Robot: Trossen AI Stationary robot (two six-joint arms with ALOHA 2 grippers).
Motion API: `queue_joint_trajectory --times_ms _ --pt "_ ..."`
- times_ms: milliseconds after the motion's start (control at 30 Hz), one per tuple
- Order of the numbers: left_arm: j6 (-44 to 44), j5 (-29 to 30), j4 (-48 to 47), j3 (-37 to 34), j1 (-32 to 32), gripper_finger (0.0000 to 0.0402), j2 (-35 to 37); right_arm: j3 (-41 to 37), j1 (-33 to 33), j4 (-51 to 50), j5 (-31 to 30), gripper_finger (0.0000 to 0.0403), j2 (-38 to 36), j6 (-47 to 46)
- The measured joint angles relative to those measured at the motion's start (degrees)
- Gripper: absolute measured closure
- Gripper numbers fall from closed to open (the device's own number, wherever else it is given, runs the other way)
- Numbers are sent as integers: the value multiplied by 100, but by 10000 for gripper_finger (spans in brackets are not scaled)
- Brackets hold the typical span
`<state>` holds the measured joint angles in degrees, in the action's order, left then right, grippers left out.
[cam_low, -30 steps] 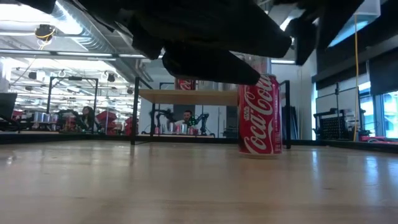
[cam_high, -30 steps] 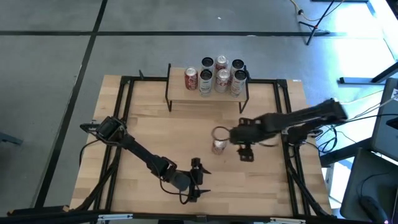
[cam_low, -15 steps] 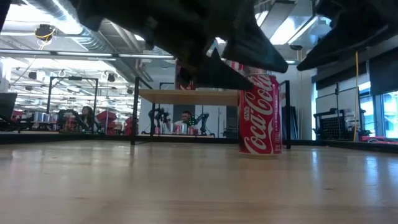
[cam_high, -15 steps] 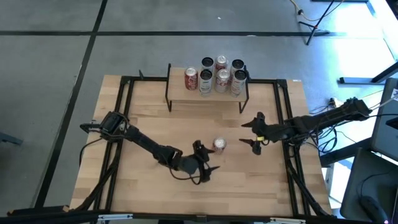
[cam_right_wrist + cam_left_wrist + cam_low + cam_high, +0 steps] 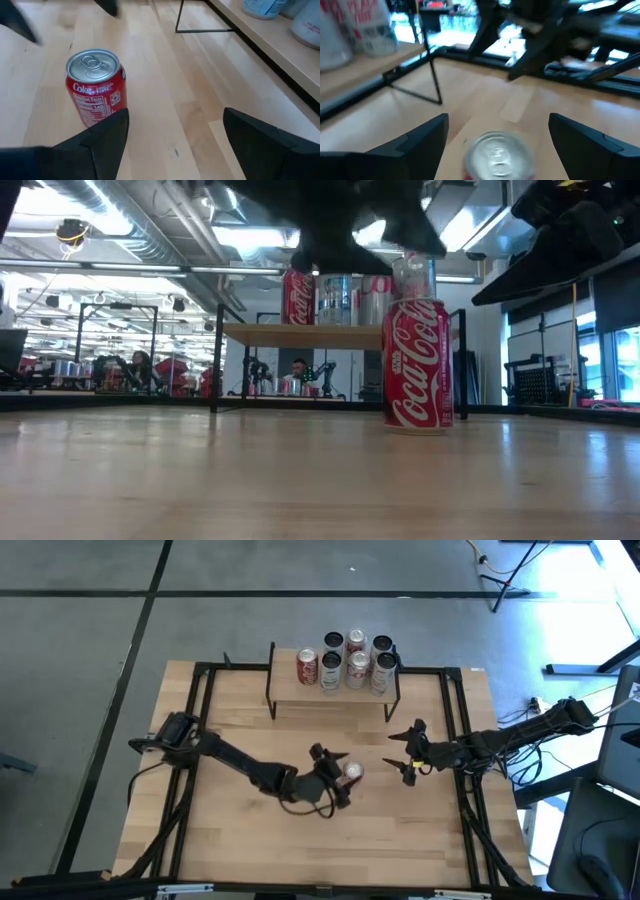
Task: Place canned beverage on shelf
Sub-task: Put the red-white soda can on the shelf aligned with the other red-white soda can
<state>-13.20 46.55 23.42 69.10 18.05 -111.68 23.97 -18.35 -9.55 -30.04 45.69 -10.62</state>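
From above, the red can (image 5: 352, 771) stands on the bench (image 5: 240, 840), well short of the shelf (image 5: 334, 692) (seven cans up there). The left pincer (image 5: 335, 780) is spread around it. The right pincer (image 5: 409, 752), also spread, waits nearby.

Down low, the can (image 5: 418, 365) stands upright.

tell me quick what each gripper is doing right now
Left gripper: open, fingers either side of the cola can, not gripping.
Right gripper: open, empty, off to the can's side.

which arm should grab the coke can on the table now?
Left. The left gripper is open right at the red can, which sits between its fingers in the left wrist view. The right gripper, also open, stands off to the side.
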Motion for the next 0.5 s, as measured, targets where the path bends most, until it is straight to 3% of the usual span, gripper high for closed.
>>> queue_joint_trajectory --times_ms 233,500 --pt "-432 -804 -100 -2 -268 74 -219 0 0 12 4 94 0 9" --pt "-433 -574 -96 0 -242 74 -435 0 0 55 4 94 0 -14"
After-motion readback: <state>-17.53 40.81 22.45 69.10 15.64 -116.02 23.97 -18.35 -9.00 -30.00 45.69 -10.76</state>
